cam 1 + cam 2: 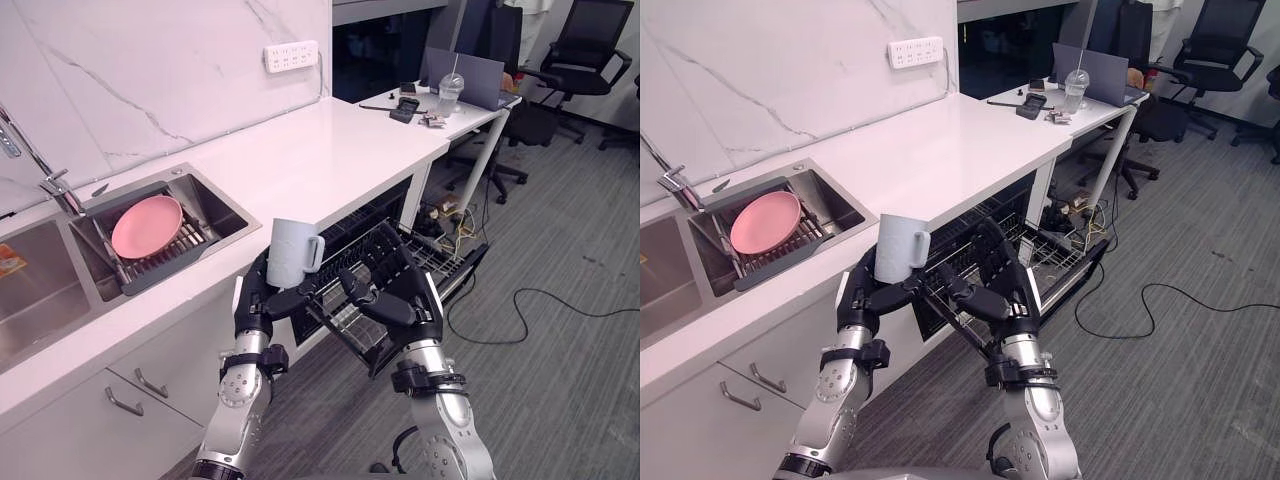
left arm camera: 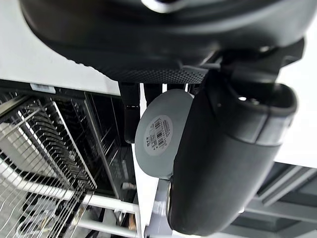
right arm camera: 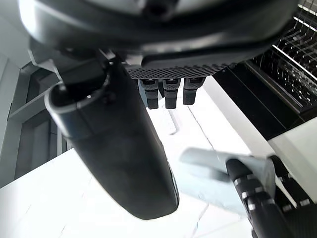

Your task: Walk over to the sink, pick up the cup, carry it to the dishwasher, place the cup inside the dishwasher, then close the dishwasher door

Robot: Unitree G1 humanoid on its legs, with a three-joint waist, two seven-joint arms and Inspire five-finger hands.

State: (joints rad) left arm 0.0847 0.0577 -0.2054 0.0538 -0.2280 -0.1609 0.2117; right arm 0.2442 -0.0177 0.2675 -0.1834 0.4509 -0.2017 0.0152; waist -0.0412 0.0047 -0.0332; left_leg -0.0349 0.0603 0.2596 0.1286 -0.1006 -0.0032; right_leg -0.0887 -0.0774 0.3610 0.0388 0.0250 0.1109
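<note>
A pale grey cup (image 1: pixel 293 250) with a handle stands upright in my left hand (image 1: pixel 258 300), whose fingers and thumb curl round its lower part. It hangs just in front of the white counter's edge, left of the open dishwasher (image 1: pixel 375 215). In the left wrist view the cup's labelled base (image 2: pixel 161 134) shows past the thumb (image 2: pixel 223 158). The wire rack (image 1: pixel 440 255) is pulled out over the lowered door. My right hand (image 1: pixel 405 300) is open, its fingers relaxed, in front of the rack's near corner and right of the cup (image 3: pixel 218 173).
The steel sink (image 1: pixel 215 205) at the left holds a pink plate (image 1: pixel 147 225) on a drain rack, with the tap (image 1: pixel 55 185) behind. A desk (image 1: pixel 470 110) with a laptop and office chairs (image 1: pixel 585 50) stand beyond. A cable (image 1: pixel 540 300) lies on the floor.
</note>
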